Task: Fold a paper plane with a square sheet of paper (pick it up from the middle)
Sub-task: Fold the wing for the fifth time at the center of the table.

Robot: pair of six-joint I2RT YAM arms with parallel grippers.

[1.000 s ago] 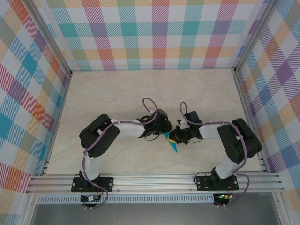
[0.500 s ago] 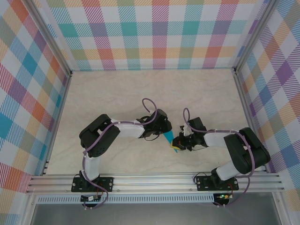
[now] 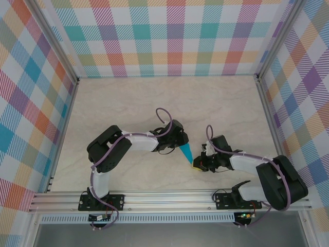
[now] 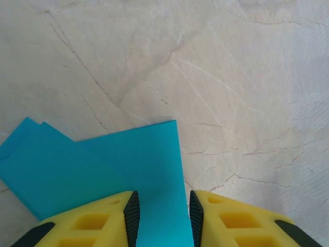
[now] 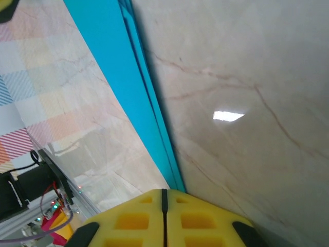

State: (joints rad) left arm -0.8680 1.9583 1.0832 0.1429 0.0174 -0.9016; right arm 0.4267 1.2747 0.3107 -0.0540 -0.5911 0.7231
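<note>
From above, your folded blue paper (image 3: 186, 153) lies toward the table's (image 3: 128, 103) 6 o'clock edge, with the left claw (image 3: 178, 146) at its 11 o'clock end and the right claw (image 3: 197, 164) at its 5 o'clock end.

Left wrist: the left claw (image 4: 160, 218) is part open with its tips over the paper (image 4: 103, 170), probably pinning it.

Right wrist: the right claw (image 5: 163, 206) is closed at the fold's edge.

You look mid-crease. Next, run the closed tips steadily along the fold.

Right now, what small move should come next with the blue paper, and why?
Probably slide the shut right gripper along the square sheet of paper to sharpen its crease. The paper is folded in layers, the left gripper sits over one end with jaws apart, and the right gripper meets the other end.
</note>
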